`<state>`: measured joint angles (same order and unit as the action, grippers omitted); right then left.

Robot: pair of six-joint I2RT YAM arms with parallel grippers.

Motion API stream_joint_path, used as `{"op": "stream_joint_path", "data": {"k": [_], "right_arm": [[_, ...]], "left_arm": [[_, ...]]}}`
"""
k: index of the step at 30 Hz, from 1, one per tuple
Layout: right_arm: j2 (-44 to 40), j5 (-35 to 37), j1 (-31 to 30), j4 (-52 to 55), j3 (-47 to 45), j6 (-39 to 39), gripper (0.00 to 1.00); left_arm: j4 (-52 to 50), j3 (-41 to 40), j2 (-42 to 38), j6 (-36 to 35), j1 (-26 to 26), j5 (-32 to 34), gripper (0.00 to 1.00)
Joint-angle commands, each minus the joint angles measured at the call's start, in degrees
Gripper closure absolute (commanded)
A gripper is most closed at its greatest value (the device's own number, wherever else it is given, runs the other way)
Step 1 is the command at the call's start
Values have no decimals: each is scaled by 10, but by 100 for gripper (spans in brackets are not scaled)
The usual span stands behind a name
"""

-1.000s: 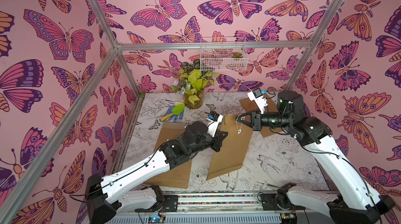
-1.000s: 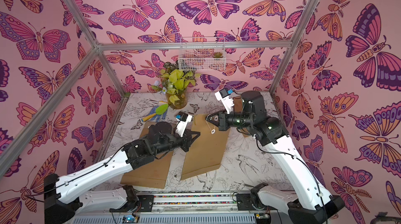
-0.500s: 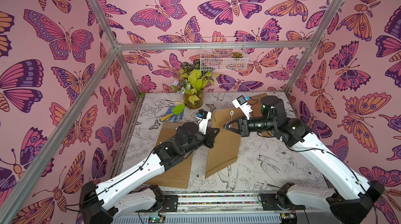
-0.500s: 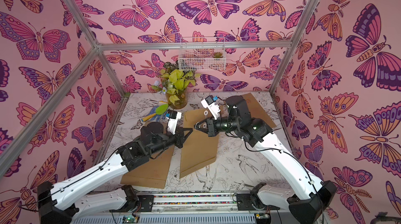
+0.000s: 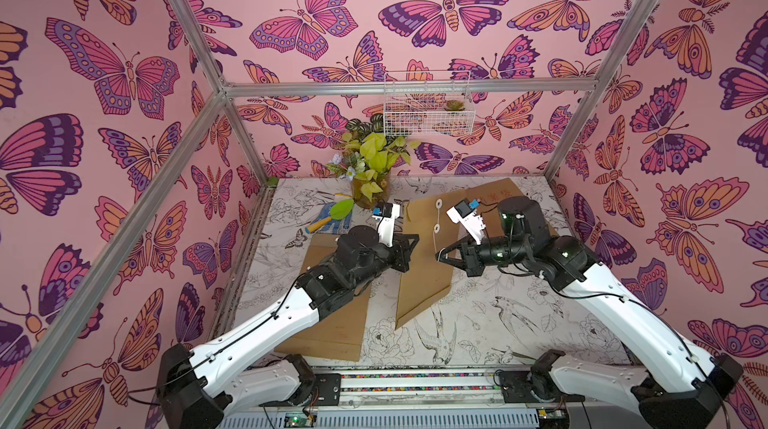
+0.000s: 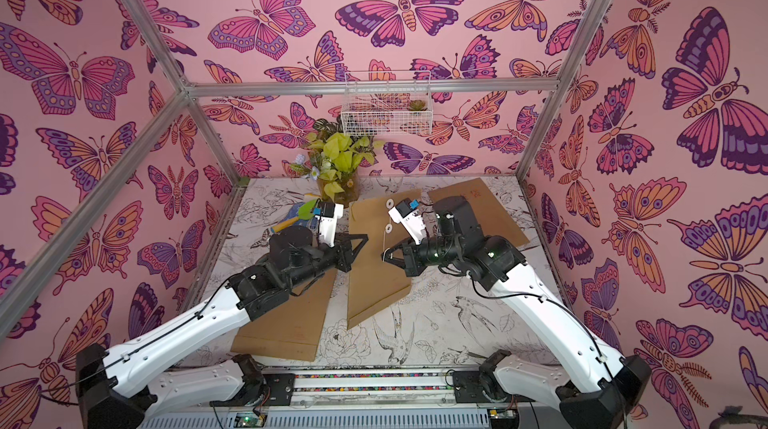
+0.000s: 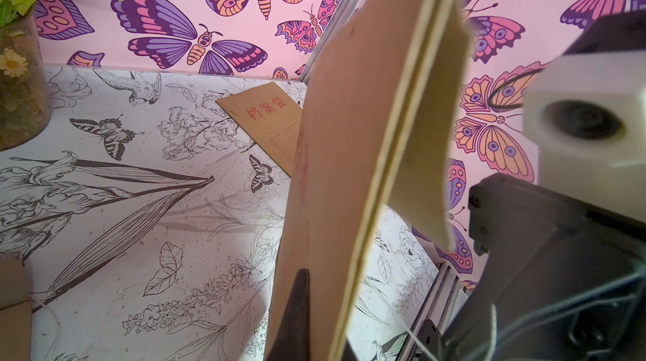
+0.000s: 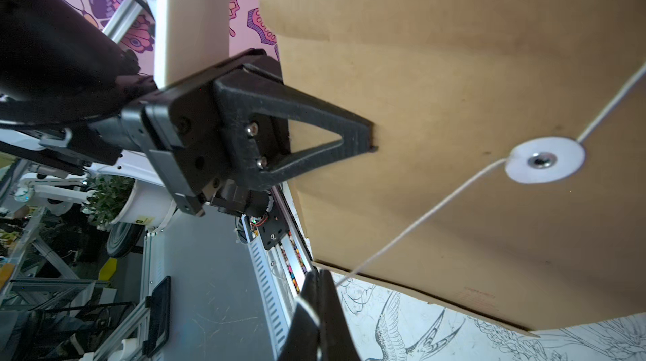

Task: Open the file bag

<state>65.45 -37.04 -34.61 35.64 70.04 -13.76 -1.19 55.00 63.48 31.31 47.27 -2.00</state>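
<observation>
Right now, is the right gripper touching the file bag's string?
Touching. In the right wrist view the right gripper is shut on the white string, which runs from there to the washer.

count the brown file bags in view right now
3: upright file bag held at centre; flat file bag under the left arm; far file bag flat behind the right arm. Any stacked beneath would be hidden.

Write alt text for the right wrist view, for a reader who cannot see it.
A brown file bag fills the upper right of the frame, its edge clamped in the shut left gripper. A white string runs from the bag's round white clasp disc to the right gripper, shut on the string, with the bird-patterned table beyond.
</observation>
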Motion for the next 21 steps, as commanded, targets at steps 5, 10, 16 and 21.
{"op": "stream_joint_path", "data": {"k": [5, 10, 16, 21], "right_arm": [[1, 83, -3, 56, -3, 73, 100], [-15, 118, -3, 40, -34, 76, 100], [-13, 156, -2, 30, -42, 82, 100], [-15, 238, 5, 17, -47, 70, 100]], "left_arm": [[40, 3, -28, 18, -3, 30, 100], [39, 0, -38, 26, -3, 28, 100], [41, 0, -56, 29, -3, 23, 100], [26, 0, -77, 25, -3, 28, 100]]}}
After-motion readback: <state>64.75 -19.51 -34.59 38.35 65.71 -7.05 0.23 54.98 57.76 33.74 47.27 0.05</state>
